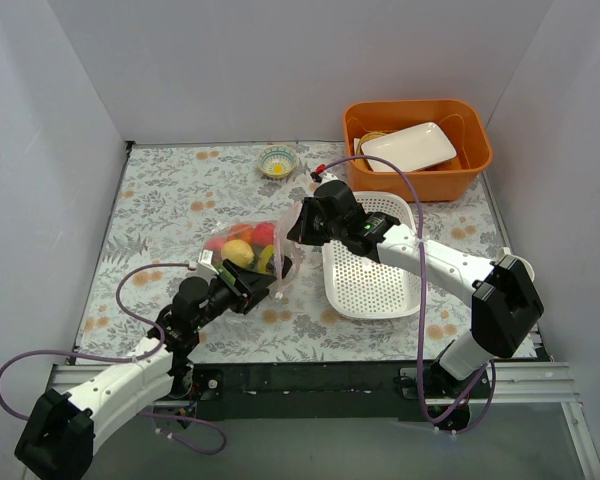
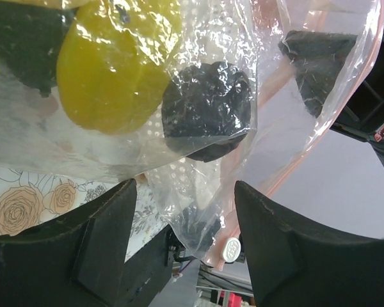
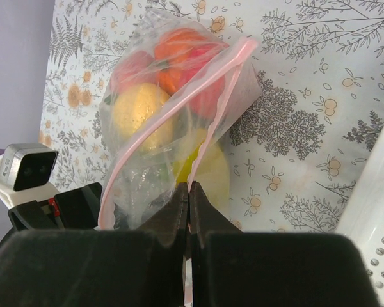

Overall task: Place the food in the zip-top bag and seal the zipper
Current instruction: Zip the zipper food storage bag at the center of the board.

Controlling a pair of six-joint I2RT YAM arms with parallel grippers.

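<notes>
The clear zip-top bag (image 1: pixel 252 252) stands on the floral cloth, lifted at its mouth, with the food (image 1: pixel 238 250) inside: red, orange and yellow fruits. My right gripper (image 1: pixel 295 232) is shut on the pink zipper (image 3: pixel 212 121) at the bag's mouth. The mouth gapes open beyond that pinch. My left gripper (image 1: pixel 262 284) is open (image 2: pixel 185 192), its fingers either side of the bag's lower corner without pressing it. Its wrist view shows a yellow fruit (image 2: pixel 115 64), the dark avocado (image 2: pixel 208 109), the zipper strip (image 2: pixel 278 185) and a white slider (image 2: pixel 230 248).
A white perforated basket (image 1: pixel 370 262) lies right of the bag, under my right arm. An orange bin (image 1: pixel 470 160) holding a white plate (image 1: pixel 408 146) is at the back right. A small bowl (image 1: pixel 278 161) sits at the back centre.
</notes>
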